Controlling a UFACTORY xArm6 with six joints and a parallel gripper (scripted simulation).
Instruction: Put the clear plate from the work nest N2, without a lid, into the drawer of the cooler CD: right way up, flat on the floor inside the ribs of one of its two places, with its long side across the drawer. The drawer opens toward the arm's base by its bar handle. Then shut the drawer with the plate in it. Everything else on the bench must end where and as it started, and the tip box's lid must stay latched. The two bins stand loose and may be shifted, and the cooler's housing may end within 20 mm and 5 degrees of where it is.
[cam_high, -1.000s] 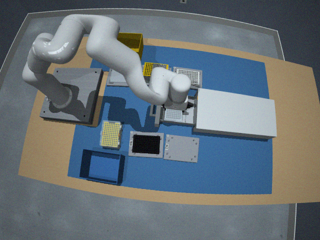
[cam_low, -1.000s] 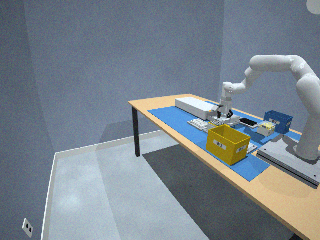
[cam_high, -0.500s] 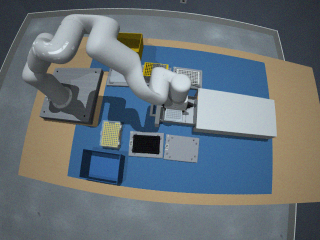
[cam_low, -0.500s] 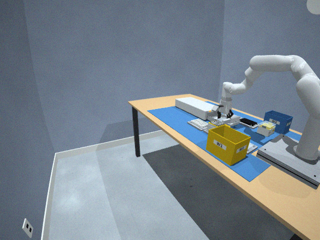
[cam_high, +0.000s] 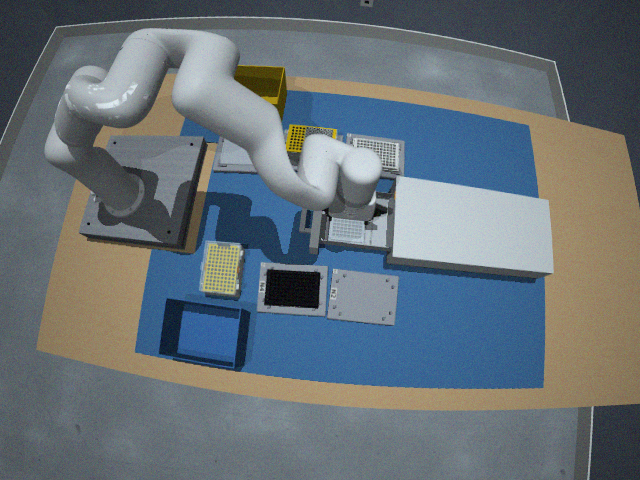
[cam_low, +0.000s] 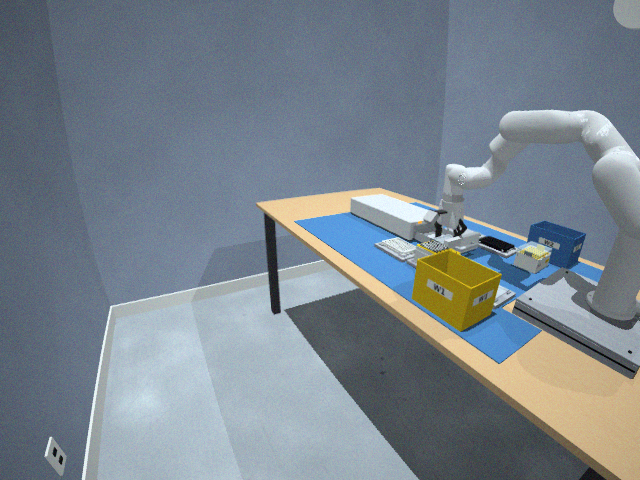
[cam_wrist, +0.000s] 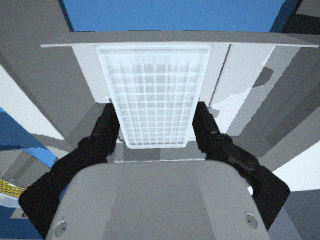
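We found the hand (cam_wrist: 155, 125) pinching the clear plate (cam_wrist: 153, 95) across its short width, one dark finger (cam_wrist: 106, 127) on each long edge. The fingers stood wide because the plate filled the gap between them. In the wrist view the plate's long axis ran straight away from the palm, toward the drawer's side wall (cam_wrist: 170, 38) and the blue mat (cam_wrist: 170, 14) beyond it.

From above, the plate (cam_high: 345, 228) sat inside the open drawer (cam_high: 379, 238) of the cooler CD (cam_high: 470, 224), at the place nearer the handle end, with the wrist directly over it. Its long side appeared to lie across the drawer, not along the pull direction, which we judged to be the required orientation. We could not tell from any view whether the plate was already resting flat on the floor between the ribs or was a little above it.

The N2 nest (cam_high: 363, 298) showed a bare grey top, so we took the transfer to be nearly complete. The relation that mattered next: the bar handle (cam_high: 313, 235) lay on the base side of the hand, just beyond the plate's near long edge. We judged the hand would have to let go, rise free of the drawer walls, then push the handle away from the arm's base (cam_high: 178, 149) toward the housing.

The black plate (cam_high: 292, 288) and tip box (cam_high: 222, 267) stood side by side on the bench (cam_high: 584, 258).
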